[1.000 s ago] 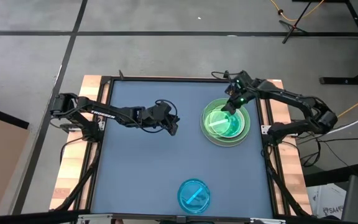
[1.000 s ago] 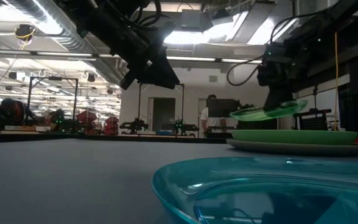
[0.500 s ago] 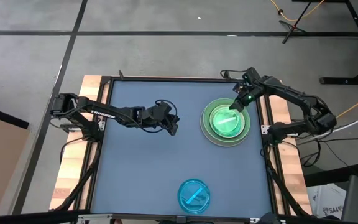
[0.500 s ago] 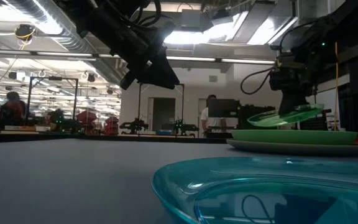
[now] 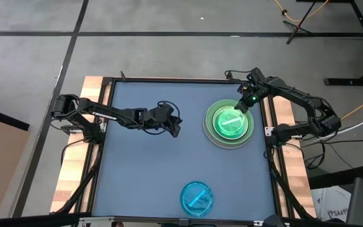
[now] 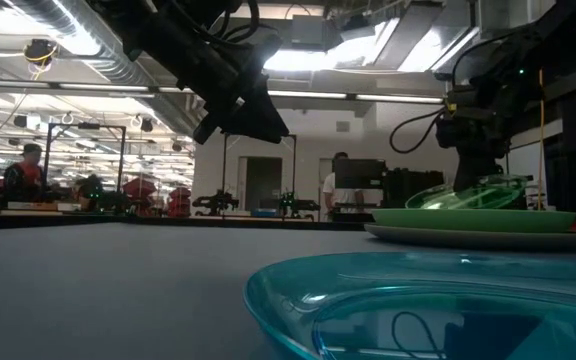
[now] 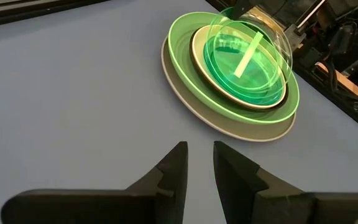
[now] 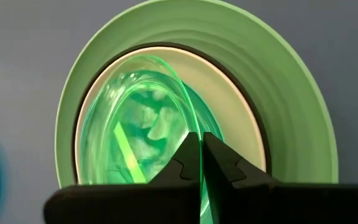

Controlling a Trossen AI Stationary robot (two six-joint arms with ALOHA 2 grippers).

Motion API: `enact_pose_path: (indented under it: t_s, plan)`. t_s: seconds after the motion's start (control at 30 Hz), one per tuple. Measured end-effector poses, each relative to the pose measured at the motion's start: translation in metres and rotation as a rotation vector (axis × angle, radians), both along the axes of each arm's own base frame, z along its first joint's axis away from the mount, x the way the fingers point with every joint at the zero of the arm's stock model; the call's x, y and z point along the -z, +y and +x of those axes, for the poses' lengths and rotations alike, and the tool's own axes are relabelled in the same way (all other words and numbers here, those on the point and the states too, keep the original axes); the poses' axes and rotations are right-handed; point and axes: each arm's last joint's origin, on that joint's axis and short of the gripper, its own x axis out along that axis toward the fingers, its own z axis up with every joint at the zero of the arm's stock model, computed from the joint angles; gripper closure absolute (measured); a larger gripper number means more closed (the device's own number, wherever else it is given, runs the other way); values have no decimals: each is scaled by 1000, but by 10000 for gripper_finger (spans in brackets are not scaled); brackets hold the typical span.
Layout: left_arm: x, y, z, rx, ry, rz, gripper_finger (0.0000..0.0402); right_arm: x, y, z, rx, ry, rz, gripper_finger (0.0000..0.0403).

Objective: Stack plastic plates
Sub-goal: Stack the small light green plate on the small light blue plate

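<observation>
Blue surface (image 5: 144, 176): "TROSSEN" on left arm; left claw (image 5: 174, 132) slightly parted, empty; right claw (image 5: 242, 106) pinches green plate (image 5: 232, 123); one blue plate (image 5: 196, 198).

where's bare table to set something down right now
Bare: between the plate stack and the blue plate, and the table left of the blue plate. Crowded: the stack, right gripper clamping the green plate; left gripper hovers mid-table.

Blue plate (image 6: 438, 300) cut off at low view's bottom edge, stack's (image 5: 230, 123) lower plates mostly covered, distant person (image 6: 30, 160) blurred
</observation>
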Motion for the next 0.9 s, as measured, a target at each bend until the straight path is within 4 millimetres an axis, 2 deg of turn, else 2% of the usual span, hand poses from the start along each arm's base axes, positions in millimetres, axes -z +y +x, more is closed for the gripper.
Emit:
enact_pose_path:
  t_s: [0.9]
  plan:
    - [0,0,0,-7,0,4,331,1,1,-2,82,63,42,402]
